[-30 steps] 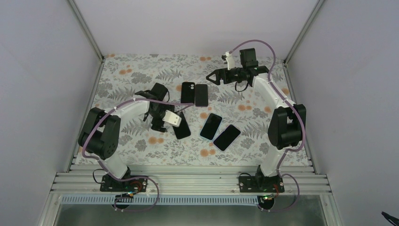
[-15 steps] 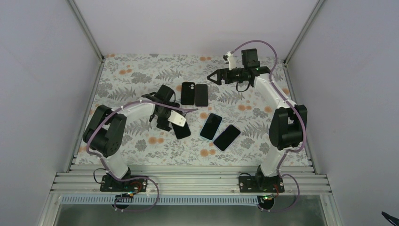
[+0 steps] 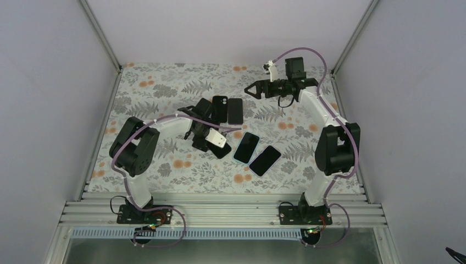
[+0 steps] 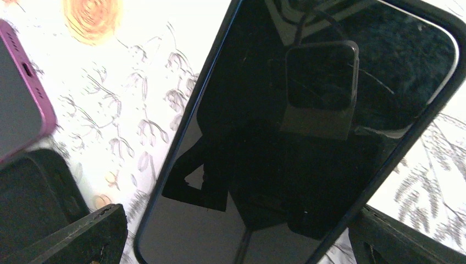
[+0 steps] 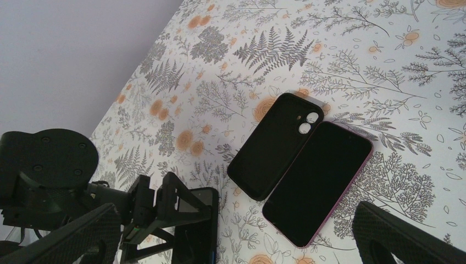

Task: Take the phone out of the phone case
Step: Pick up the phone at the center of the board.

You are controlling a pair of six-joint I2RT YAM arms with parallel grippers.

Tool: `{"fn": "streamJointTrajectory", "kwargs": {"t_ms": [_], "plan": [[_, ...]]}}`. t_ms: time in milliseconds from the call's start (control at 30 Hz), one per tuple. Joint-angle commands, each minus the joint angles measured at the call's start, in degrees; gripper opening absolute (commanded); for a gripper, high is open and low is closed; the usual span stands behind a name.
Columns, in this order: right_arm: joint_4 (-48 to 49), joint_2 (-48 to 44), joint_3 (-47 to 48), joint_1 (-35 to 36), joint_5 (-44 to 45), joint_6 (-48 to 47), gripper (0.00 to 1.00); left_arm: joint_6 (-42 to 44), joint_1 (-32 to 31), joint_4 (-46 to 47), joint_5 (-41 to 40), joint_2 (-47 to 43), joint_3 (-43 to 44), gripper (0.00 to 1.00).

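A phone in a dark case (image 4: 308,126) lies screen up on the floral table and fills the left wrist view. My left gripper (image 4: 239,242) hovers low over it, open, one fingertip on either side of its near end and the right one touching it. From above, that gripper (image 3: 209,144) covers most of this phone (image 3: 223,152). My right gripper (image 3: 250,89) hangs open and empty high over the far side of the table. In the right wrist view the left gripper (image 5: 165,212) shows over the phone (image 5: 200,231).
A black case (image 3: 220,108) lies open side up beside a purple-edged phone (image 3: 235,111) just beyond the left gripper. Two more phones (image 3: 246,147) (image 3: 265,160) lie to its right. Grey walls and metal posts enclose the table (image 3: 165,82).
The left arm has swung right and its gripper now sits over the cased phone. The right arm has barely shifted. Both grippers stay open.
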Motion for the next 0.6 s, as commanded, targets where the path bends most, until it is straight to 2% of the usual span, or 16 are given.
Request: {"fn": "streamJointTrajectory", "kwargs": {"t_ms": [0,133,367,567], "plan": [[0.78,-2.4,-0.73,-0.71,-1.8,-0.41,0.99,-0.86,-0.73,-5.5,4.0,4.73,5.86,1.0],[0.61,-2.89,-1.04,-1.09,-2.23,-0.4,0.99,-0.92,-0.73,-13.58,6.42,9.02,10.91,1.0],[0.55,-3.35,-1.31,-1.58,-2.98,-0.31,0.99,-1.36,-0.59,-14.86,3.37,13.37,13.23,1.0],[0.64,-3.95,-1.31,-1.84,-3.63,-0.39,0.99,-1.48,0.02,-19.1,5.01,16.56,17.16,1.0]]}}
